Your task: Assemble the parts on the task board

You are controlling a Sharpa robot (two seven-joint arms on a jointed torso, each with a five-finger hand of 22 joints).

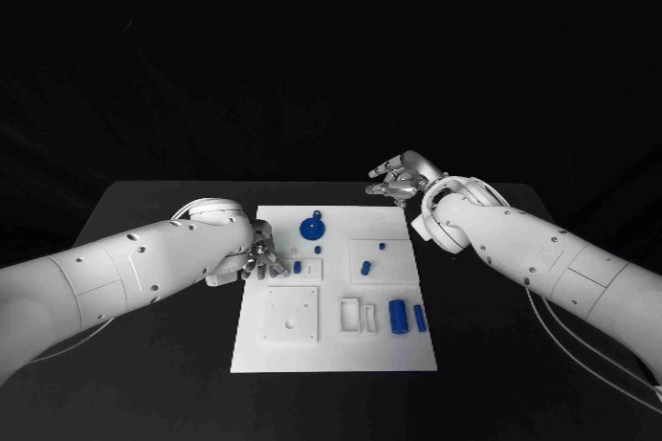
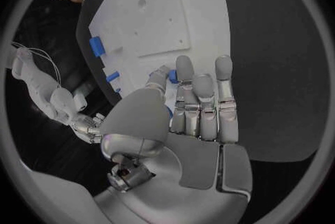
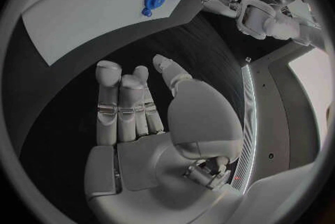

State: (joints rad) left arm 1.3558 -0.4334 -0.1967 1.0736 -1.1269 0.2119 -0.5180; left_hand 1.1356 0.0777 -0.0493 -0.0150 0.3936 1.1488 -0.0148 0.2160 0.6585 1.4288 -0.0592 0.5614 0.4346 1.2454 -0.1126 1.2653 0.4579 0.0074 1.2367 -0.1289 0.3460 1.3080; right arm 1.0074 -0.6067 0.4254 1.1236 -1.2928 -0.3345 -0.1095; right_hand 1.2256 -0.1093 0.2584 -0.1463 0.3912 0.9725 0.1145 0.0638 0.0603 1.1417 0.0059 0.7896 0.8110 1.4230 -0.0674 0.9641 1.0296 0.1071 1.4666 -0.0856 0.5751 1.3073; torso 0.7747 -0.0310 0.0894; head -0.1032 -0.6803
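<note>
Two silver hands were over the black bench (image 1: 165, 197), one at each side of the white task board (image 1: 338, 350); the left hand (image 1: 258, 259) lay at the board's near-left edge, its fingers (image 2: 202, 104) held together and stretched out over the white plate, close to a small blue part (image 1: 297, 267) just beyond its fingertips; whether it touched or pinched that part I could not tell, since the thumb hid the spot in the left wrist view; the right hand (image 1: 402, 177) hovered above the bare bench off the board's far right corner, well apart from every part, its fingers (image 3: 122, 106) loosely side by side and slightly bent, holding nothing; between the two hands, on the board's far end, sat a round blue gear-like part (image 1: 313, 229); a short blue peg (image 1: 365, 267) stood nearer the right arm's side; two blue cylinders (image 1: 400, 317) lay side by side farther down the board, beyond the reach of either hand, beside a white rectangular block (image 1: 350, 314).
</note>
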